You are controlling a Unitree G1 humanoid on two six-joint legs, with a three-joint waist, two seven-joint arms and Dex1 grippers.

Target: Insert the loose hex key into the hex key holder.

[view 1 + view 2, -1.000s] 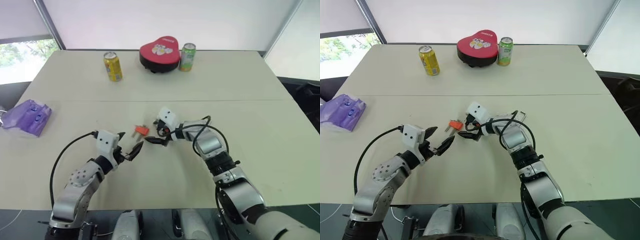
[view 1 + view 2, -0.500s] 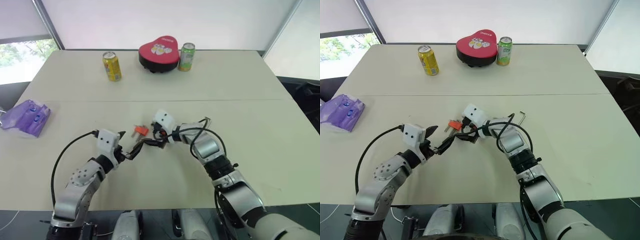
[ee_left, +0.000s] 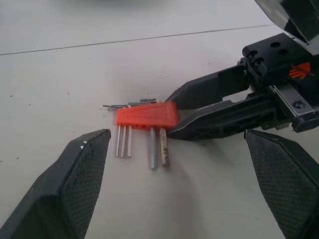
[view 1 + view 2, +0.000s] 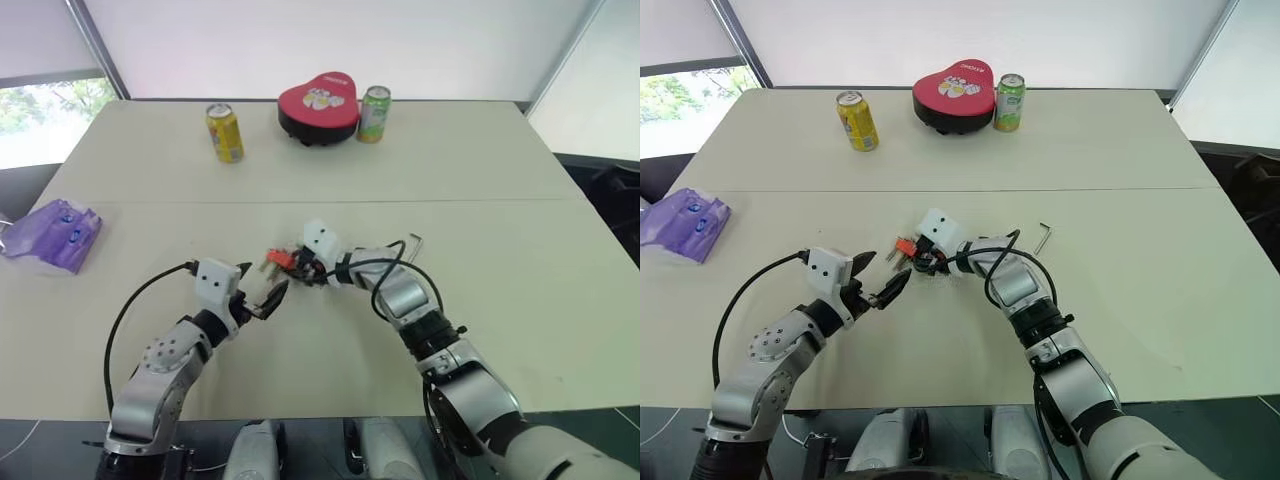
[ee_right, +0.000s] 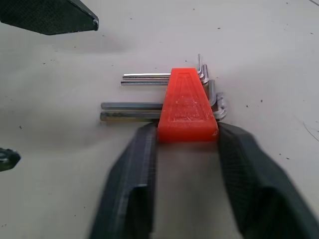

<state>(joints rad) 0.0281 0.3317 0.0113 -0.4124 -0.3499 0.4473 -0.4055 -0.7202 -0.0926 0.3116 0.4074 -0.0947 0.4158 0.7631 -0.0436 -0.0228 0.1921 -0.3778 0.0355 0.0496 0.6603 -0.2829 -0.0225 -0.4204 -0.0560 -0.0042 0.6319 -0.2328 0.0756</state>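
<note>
The hex key holder (image 4: pixel 279 258) is a small red-orange block lying flat on the table, with several grey keys sticking out of it. My right gripper (image 4: pixel 292 269) reaches it from the right. Its fingers (image 5: pixel 135 169) press on both sides of the holder's (image 5: pixel 187 107) wide end, shut on it. My left gripper (image 4: pixel 262 283) hovers open just in front of the holder (image 3: pixel 147 113), apart from it. The loose hex key (image 4: pixel 1042 238), a thin L-shaped rod, lies on the table to the right, beyond my right forearm.
A yellow can (image 4: pixel 225 132), a red heart-shaped tin (image 4: pixel 320 105) and a green can (image 4: pixel 374 113) stand along the far edge. A purple bag (image 4: pixel 55 232) lies at the left edge. A seam runs across the table just behind the holder.
My right gripper has slid left to the holder and closed its fingers on the holder's end. The left gripper has stayed in place and open.
</note>
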